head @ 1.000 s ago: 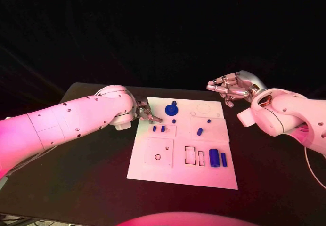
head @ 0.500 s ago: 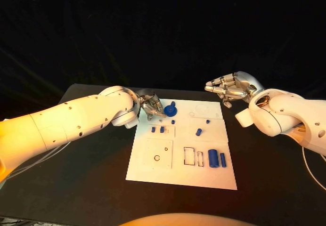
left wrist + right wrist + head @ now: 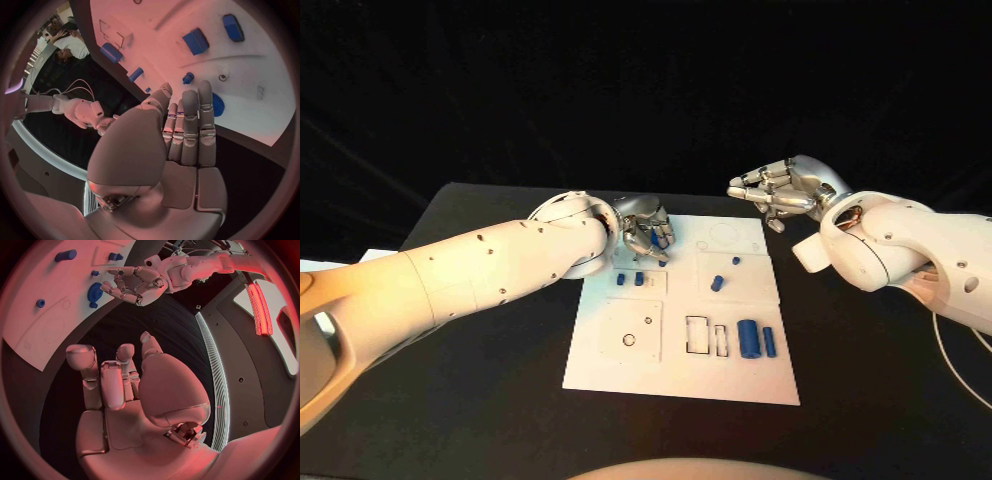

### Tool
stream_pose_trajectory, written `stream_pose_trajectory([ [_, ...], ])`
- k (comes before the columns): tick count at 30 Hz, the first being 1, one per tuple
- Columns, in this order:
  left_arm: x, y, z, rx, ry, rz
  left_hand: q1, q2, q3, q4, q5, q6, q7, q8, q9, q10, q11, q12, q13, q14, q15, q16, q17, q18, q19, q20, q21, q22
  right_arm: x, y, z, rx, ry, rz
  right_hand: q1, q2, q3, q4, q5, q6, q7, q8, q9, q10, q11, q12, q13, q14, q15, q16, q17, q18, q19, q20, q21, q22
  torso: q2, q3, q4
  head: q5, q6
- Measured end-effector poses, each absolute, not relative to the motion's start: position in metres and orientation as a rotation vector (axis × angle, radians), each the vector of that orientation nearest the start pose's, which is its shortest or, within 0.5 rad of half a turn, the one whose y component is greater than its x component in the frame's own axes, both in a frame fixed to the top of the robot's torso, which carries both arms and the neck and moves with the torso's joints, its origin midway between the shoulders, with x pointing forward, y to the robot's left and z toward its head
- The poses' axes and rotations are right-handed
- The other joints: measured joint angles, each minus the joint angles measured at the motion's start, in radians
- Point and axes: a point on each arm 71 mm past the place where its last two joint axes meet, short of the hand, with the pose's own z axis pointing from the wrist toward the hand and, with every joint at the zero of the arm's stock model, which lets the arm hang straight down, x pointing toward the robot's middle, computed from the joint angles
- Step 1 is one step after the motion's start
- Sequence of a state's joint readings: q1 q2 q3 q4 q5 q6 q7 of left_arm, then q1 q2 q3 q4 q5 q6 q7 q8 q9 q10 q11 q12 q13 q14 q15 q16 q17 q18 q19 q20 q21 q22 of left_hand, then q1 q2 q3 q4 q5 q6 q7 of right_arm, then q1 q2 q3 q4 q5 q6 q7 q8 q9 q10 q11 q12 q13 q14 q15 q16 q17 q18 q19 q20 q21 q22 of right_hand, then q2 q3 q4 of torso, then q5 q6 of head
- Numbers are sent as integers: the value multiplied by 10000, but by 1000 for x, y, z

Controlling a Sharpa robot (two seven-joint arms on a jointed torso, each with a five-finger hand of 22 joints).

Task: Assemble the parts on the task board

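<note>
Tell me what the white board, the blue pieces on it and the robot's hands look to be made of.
Board: likely matte plastic; flat white, no glare, with crisp outlined slots.
Blue pieces, such as the cylinder: probably moulded or printed plastic; even solid blue, dull surface.
Left hand and right hand: apparently metal, or metallic-coated shells; silver segments catch bright highlights. I can't settle which.

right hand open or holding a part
Open. The right hand hovers off the task board's far right corner; in the right wrist view its fingers are apart with nothing between them.
</note>
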State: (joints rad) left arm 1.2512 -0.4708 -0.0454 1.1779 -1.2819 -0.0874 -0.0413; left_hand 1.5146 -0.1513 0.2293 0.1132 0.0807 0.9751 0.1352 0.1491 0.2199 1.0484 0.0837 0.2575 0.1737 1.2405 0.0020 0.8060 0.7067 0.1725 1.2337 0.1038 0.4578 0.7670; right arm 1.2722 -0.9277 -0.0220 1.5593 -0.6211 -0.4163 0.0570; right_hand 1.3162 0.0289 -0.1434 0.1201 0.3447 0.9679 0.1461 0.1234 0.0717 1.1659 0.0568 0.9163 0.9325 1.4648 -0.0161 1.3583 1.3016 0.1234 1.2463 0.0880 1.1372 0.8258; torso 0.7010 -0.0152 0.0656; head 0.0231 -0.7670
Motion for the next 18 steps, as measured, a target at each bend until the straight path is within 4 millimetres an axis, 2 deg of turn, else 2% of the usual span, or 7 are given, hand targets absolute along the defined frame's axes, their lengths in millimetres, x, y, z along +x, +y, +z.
stream_pose_trajectory([
  [3, 541, 93, -194, 2378, 18553, -7611, -11, 3, 31, -31, 0, 252, -12, -46, -153, 264, -54, -97, -219, 926, -53, 1610, 1479, -2, 497, -59, 256, 121, 496, -241, -141, 6284, 15770, 10587, 0, 0, 0, 0, 0, 0, 0, 0, 0, 0, 0, 0, 0, 0, 0, 0, 0, 0, 0, 0, 0, 0, 6, -1, -4, -2, 8],
  [6, 542, 90, -198, 2749, 18572, -7328, -138, -4, 108, -26, 0, 363, -14, -140, -291, 421, -70, -234, -415, 1466, -81, 2859, 2650, -1, 1000, -105, 1155, 775, 496, -241, -141, 6281, 15774, 10593, -1, 1, 0, 0, 0, 0, 0, 0, 0, 0, 0, 0, 0, 0, 0, 0, 0, 0, 0, 0, 0, 0, 9, -1, -6, -1, 10],
  [9, 544, 88, -200, 3008, 18602, -7074, -233, -99, 155, 11, 0, 495, -33, -233, -413, 540, -80, -353, -573, 1698, -74, 3631, 3367, -34, 1312, -119, 2142, 1537, 496, -241, -141, 6277, 15778, 10598, -30, 30, 0, -1, 0, 0, 0, 0, 0, 0, 0, 0, 0, 0, 0, 0, 0, 0, 0, 0, 0, 0, 9, -1, -10, -9, 12],
  [10, 544, 87, -201, 3076, 18611, -7001, -269, -134, 154, 11, 0, 524, -33, -233, -451, 580, -88, -389, -618, 1764, -73, 3871, 3587, -146, 1407, -125, 2459, 1783, 496, -241, -141, 6277, 15778, 10599, -41, 41, 0, 0, 0, 0, -1, 0, 0, 0, 0, 0, 0, 0, 0, 0, 0, 1, 0, 0, 0, 0, 9, -1, -11, -12, 13],
  [13, 545, 87, -202, 3237, 18665, -6763, -349, -132, 171, 28, 0, 669, -30, -279, -539, 686, -88, -456, -735, 1946, -71, 4485, 4166, -199, 1621, -126, 3379, 2505, 496, -241, -141, 6274, 15781, 10602, -41, 40, 1, -1, 0, 0, -1, 0, 0, 1, 0, 0, 0, 0, 0, 0, 0, 1, 0, 0, 0, 0, 10, -1, -12, -15, 13],
  [14, 546, 87, -203, 3276, 18688, -6699, -349, -132, 201, 20, 0, 697, -48, -279, -558, 714, -107, -461, -760, 1996, -89, 4651, 4333, -328, 1681, -137, 3649, 2715, 496, -241, -141, 6274, 15781, 10603, -41, 41, 1, -1, 0, 1, -1, 0, 0, 0, 0, 0, 0, 0, 0, 0, 0, 0, 0, 0, 0, 0, 10, 0, -12, -16, 9],
  [18, 546, 86, -204, 3435, 18769, -6483, -349, -132, 279, -4, 0, 851, -73, -279, -608, 885, -143, -488, -828, 2190, -110, 5148, 4846, -405, 1893, -151, 4548, 3397, 496, -241, -141, 6272, 15782, 10606, -41, 41, 1, -1, 0, 1, -1, 0, 0, 1, 1, 0, 1, 0, 0, 0, 0, 1, 0, 0, 0, 1, 9, 0, -7, -32, -11],
])
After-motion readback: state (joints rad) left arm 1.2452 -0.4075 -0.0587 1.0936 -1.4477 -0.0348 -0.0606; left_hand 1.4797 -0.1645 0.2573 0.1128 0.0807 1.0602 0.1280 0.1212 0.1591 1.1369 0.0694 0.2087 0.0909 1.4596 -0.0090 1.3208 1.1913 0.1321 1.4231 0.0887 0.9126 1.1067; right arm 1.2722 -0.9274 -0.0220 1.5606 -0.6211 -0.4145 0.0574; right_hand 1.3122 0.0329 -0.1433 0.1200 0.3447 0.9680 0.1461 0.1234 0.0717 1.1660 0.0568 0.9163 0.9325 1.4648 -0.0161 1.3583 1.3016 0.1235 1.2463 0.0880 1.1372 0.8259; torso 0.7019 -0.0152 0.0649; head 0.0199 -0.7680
